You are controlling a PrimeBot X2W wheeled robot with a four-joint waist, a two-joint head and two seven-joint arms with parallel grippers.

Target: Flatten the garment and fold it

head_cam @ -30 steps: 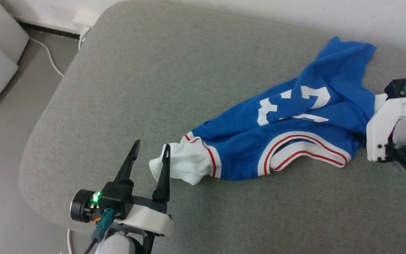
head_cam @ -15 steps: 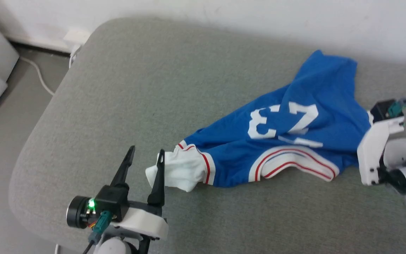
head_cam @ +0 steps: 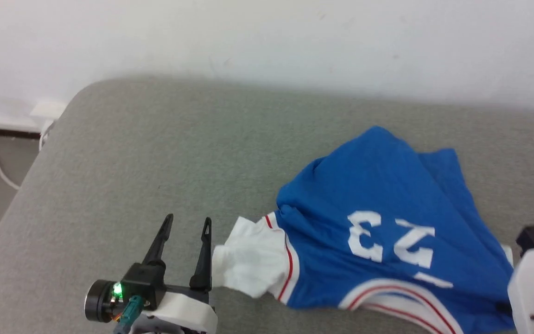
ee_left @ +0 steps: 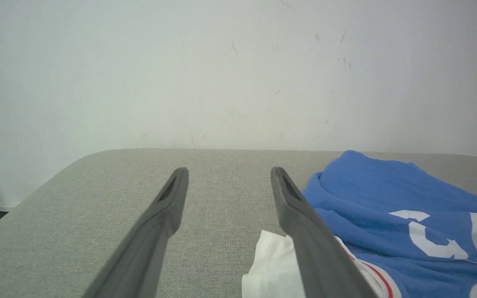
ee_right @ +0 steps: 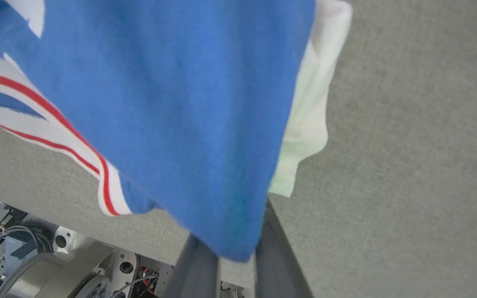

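Comparing the views, the garment (head_cam: 387,222) is located on the grey cushion (head_cam: 155,153) toward 4 o'clock in the head view, with the numerals "23" (head_cam: 390,236) displayed upside down. The left gripper (head_cam: 188,218) is seen at 7 o'clock, its fingers set wide apart and nothing held. The white sleeve (head_cam: 248,260) lies at its 3 o'clock, below the nearer finger. In the left wrist view that sleeve is partly covered by the same finger.

The grasp of the right gripper (ee_right: 232,265) is supplied by the right wrist view. The two fingers are drawn close together at 6 o'clock, their tips are covered by a blue corner of cloth, and the fabric is clamped between them. A second white sleeve (ee_right: 313,103) is seen at 2 o'clock.

Against the picture of 0.5 s ago, the camera is tilted upward, so that more wall (head_cam: 267,41) is admitted. The blue body, formerly stretched low, is raised into a tented mound. The left gripper's opening is unchanged.
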